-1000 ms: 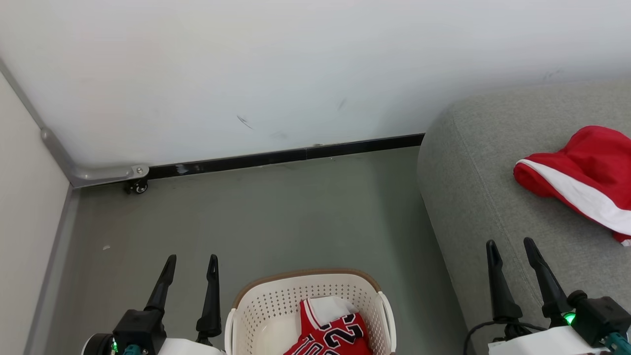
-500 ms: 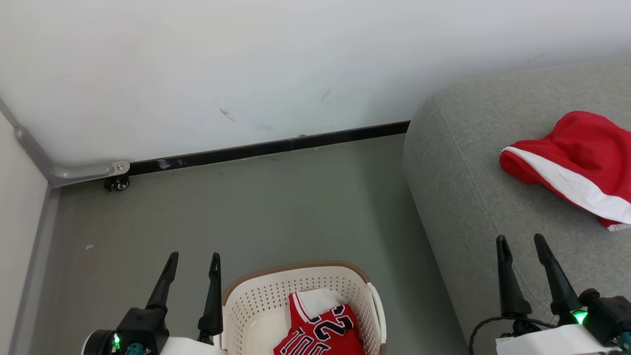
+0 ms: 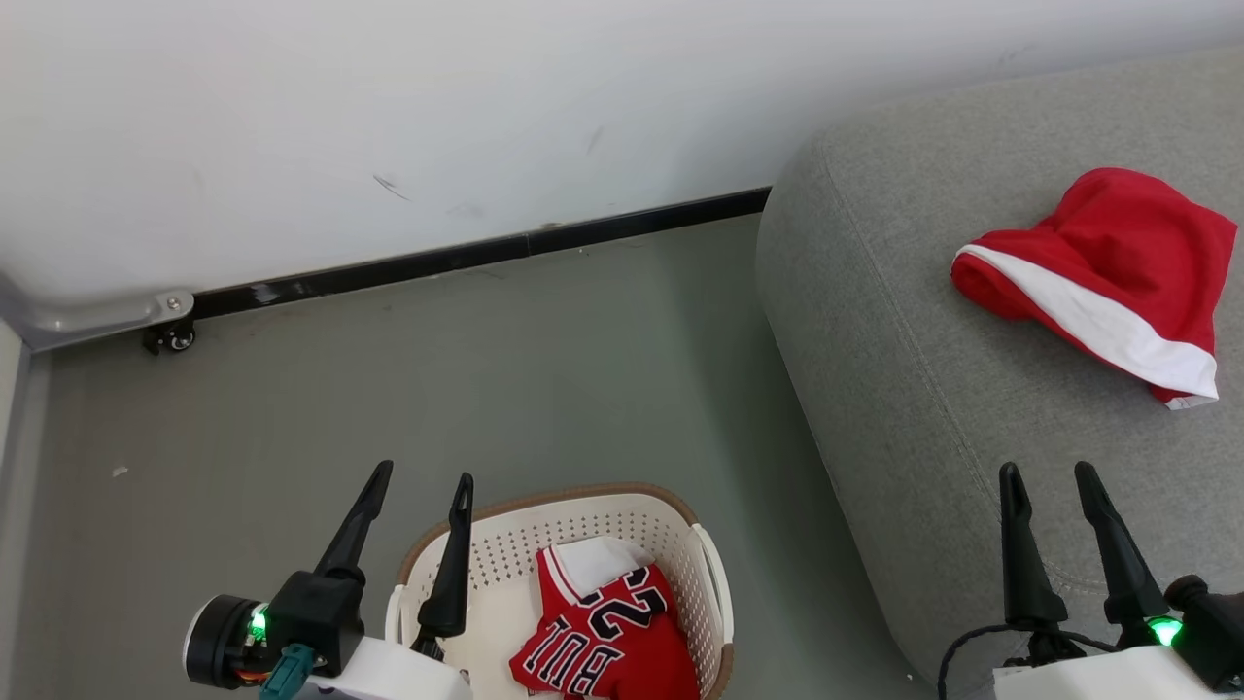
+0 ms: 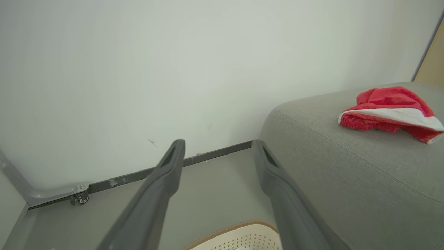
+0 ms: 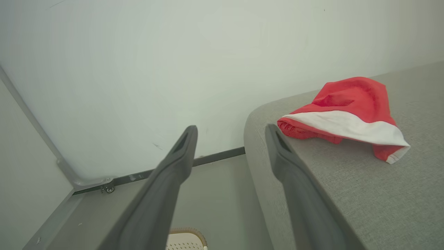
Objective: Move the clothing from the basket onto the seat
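A red jersey [image 3: 603, 632] with black white-edged lettering lies in the cream perforated basket [image 3: 505, 554] on the floor at the bottom of the head view. Red shorts [image 3: 1098, 262] with a white stripe lie crumpled on the grey sofa seat [image 3: 904, 369]. My left gripper [image 3: 425, 473] is open, its right finger over the basket's left rim, with nothing between the fingers. My right gripper [image 3: 1046, 469] is open and empty above the seat's front part. The left wrist view shows the left gripper [image 4: 218, 142], the shorts [image 4: 385, 114] and the basket rim [image 4: 239, 239]. The right wrist view shows the right gripper [image 5: 230, 127] and the shorts [image 5: 347, 111].
A white wall with a black baseboard [image 3: 486, 255] runs behind. A grey metal bracket with a small caster wheel [image 3: 170, 338] sits at the wall's foot on the left. Grey floor [image 3: 437, 389] lies between wall, basket and sofa.
The camera has shifted, so the whole scene sits further left and higher. My left gripper has come right, from beside the basket to over its left rim. Both grippers stay open.
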Motion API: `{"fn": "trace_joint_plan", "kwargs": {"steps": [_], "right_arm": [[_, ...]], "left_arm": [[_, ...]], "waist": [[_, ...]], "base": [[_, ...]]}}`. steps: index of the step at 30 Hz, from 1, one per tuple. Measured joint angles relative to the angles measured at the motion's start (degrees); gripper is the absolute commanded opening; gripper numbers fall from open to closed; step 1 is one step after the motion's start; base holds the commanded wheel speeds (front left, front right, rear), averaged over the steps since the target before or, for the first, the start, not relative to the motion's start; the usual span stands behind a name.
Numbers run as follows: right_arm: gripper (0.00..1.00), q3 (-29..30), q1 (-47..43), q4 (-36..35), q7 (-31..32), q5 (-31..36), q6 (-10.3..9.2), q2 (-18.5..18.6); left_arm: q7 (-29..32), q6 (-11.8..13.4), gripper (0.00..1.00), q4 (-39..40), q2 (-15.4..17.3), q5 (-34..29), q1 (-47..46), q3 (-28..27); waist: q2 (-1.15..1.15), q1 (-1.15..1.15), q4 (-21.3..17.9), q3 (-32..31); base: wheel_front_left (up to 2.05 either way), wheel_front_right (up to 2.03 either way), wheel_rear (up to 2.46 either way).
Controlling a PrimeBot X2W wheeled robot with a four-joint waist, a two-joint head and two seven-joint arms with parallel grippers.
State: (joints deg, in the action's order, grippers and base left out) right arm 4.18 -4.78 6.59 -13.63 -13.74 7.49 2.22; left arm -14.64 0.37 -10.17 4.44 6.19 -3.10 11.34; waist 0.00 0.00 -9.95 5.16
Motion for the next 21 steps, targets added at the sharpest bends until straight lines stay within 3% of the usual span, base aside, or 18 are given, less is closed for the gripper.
{"fn": "trace_joint_plan", "kwargs": {"steps": [21], "right_arm": [[1.0,3.7,0.9,-5.0,-0.5,0.1,0.0,-0.1]], "left_arm": [[0.0,-2.3,1.0,-9.2,3.4,-5.6,-6.7,4.6]], "waist": [[0.0,0.0,-3.5,9.8]], "base": [[0.0,0.0,0.0]]}}
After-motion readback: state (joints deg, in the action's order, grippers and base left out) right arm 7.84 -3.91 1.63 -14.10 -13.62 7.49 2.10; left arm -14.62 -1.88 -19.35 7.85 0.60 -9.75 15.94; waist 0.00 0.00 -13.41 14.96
